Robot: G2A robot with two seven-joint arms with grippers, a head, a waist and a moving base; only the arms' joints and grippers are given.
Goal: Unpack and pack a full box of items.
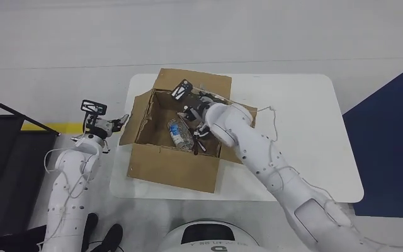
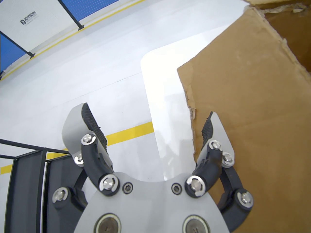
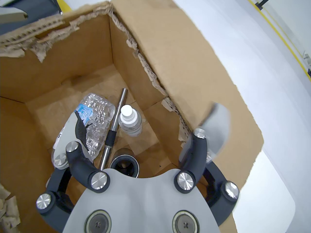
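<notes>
Cardboard box (image 1: 173, 165) sits centre-left in the top view on the white worktop (image 1: 296, 126). Its flaps are open and its rims torn and ragged (corrugation exposed along the tears).

Contents, top view: a crushed clear bottle (image 1: 180, 133) lies on the box floor, close under the right arm.

The right wrist view adds detail. The bottle carries a blue label patch. Just beside it lies a metal rod (image 3: 119, 111) with a black grip band. A small white-capped bottle (image 3: 128, 121) stands upright against or just beside the rod. A black round item (image 3: 124, 164) with an open top sits nearest the wrist; cannot tell what it is.

Right end effector (image 3: 147, 111) hangs over the box interior, fingers spread wide and gripping nothing. One finger shows in front of the crushed bottle, the other in front of a side flap.

Left end effector (image 2: 147, 109) is at the worktop's left edge in the top view, fingers apart and empty. It is just beside the left flap (image 2: 243, 93), and the left wrist view gives that flap's plain inner face and the worktop's rounded corner.
</notes>
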